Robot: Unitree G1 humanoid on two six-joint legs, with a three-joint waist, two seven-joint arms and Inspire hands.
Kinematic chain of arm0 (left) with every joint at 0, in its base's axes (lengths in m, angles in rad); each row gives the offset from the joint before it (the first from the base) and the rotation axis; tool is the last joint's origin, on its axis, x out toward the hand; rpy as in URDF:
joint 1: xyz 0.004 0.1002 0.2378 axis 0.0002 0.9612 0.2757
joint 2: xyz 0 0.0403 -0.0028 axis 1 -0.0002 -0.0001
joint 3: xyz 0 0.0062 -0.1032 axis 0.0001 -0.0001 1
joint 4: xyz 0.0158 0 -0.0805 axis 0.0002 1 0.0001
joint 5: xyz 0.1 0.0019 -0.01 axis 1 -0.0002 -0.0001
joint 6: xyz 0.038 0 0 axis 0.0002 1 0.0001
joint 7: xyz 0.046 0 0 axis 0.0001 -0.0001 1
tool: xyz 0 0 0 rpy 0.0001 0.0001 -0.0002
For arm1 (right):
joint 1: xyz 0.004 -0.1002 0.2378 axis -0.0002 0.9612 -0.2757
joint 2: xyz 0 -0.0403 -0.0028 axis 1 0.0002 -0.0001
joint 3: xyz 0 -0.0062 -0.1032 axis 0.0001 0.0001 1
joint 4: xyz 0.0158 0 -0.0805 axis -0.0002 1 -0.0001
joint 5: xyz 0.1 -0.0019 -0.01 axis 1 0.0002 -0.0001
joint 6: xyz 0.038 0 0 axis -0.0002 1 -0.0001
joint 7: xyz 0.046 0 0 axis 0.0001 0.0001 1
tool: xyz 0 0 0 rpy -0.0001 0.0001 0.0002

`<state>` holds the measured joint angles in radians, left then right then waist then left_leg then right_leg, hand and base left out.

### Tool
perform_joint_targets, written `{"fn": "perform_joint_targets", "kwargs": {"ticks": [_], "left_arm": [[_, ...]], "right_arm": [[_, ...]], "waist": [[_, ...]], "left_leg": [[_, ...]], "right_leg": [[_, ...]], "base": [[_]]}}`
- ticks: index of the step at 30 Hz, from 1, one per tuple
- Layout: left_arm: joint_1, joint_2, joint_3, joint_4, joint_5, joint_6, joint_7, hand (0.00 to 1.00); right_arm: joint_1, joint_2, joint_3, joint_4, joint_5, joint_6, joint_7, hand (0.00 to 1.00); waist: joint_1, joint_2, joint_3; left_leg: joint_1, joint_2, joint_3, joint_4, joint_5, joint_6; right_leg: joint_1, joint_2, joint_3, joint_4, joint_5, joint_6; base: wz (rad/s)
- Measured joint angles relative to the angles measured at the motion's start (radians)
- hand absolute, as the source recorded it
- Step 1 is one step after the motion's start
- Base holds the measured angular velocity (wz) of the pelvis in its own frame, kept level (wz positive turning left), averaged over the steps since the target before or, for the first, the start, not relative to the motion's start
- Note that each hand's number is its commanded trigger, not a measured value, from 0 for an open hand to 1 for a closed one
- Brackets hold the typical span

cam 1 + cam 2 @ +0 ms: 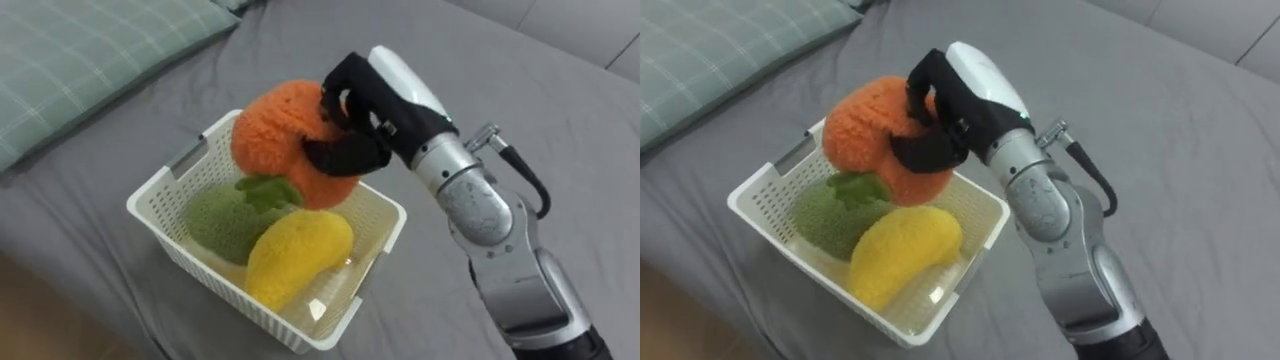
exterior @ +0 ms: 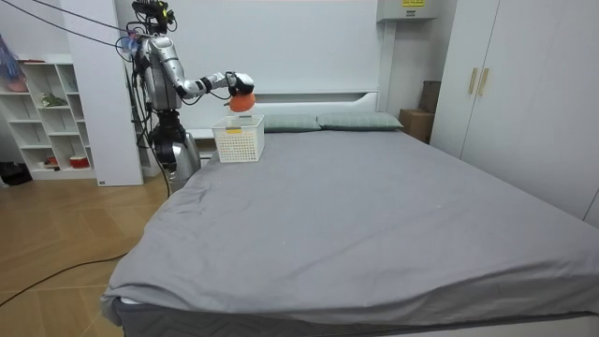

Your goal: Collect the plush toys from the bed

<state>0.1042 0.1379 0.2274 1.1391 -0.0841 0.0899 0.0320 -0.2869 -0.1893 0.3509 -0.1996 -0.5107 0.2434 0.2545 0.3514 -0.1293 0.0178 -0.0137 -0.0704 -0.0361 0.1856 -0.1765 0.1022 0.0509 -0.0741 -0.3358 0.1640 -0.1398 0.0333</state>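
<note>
The orange plush toy [image 1: 272, 135] hangs over the white basket [image 1: 152, 212], low above the green toy [image 1: 222, 222] (contact is hard to judge), probably poised to drop in beside the yellow toy [image 1: 298, 252]. The right hand [image 1: 368, 112] grips it from the side, fingers and thumb curled round it. The basket sits on the grey bed [image 1: 520, 80] near a pillow [image 1: 80, 50].
</note>
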Motion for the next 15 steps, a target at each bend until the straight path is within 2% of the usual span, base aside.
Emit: {"fn": "perform_joint_targets", "kwargs": {"ticks": [1, 2, 3, 4, 5, 15], "left_arm": [[0.001, 0.0, 0.0, -0.001, 0.0, 0.001, 0.0, 0.0], [0.001, 0.0, 0.0, -0.003, 0.0, 0.007, 0.002, 0.0], [0.0, 0.001, -0.004, -0.003, 0.0, 0.013, 0.003, 0.0], [0.0, -0.001, -0.005, -0.003, 0.0, 0.014, 0.003, 0.0], [0.0, -0.003, -0.006, -0.003, 0.0, 0.014, 0.003, 0.0], [-0.022, 0.0, -0.016, -0.002, 0.015, 0.028, 0.004, 0.0]], "right_arm": [[0.0, 0.001, 0.006, 0.008, -0.002, 0.003, 0.0, 1.0], [0.0, 0.001, 0.021, 0.017, -0.006, 0.011, 0.001, 0.93], [0.0, 0.004, 0.03, 0.029, -0.006, 0.011, 0.005, 0.62], [0.0, 0.005, 0.032, 0.035, -0.007, 0.011, 0.009, 0.55], [0.0, 0.005, 0.04, 0.05, -0.011, 0.013, 0.011, 0.0], [0.0, 0.02, 0.101, 0.15, -0.01, 0.02, 0.019, 0.0]], "waist": [[0.004, 0.001, 0.0005], [0.008, 0.001, 0.0009], [0.009, 0.0, 0.0003], [0.011, 0.001, 0.0005], [0.012, 0.002, 0.0011], [0.015, 0.002, 0.0011]], "left_leg": [[0.0, 0.0, 0.0, 0.0, 0.0, 0.0], [-0.004, -0.001, -0.001, 0.002, 0.0, 0.0], [-0.01, -0.003, -0.006, 0.004, 0.0, 0.0], [-0.01, -0.004, -0.007, 0.005, 0.0, 0.0], [-0.01, -0.005, -0.007, 0.006, 0.001, 0.0], [-0.012, -0.01, -0.015, 0.005, 0.002, 0.001]], "right_leg": [[0.0, 0.0, 0.0, -0.001, 0.0, 0.0], [0.0, 0.0, -0.003, -0.005, 0.0, 0.0], [0.001, -0.001, -0.01, -0.012, 0.0, 0.0], [0.001, -0.001, -0.011, -0.013, 0.0, 0.0], [0.001, -0.002, -0.012, -0.013, 0.0, 0.0], [0.001, -0.004, -0.008, -0.013, -0.001, 0.002]], "base": [[0.0], [0.05], [0.08], [0.06], [0.03], [0.0]]}}
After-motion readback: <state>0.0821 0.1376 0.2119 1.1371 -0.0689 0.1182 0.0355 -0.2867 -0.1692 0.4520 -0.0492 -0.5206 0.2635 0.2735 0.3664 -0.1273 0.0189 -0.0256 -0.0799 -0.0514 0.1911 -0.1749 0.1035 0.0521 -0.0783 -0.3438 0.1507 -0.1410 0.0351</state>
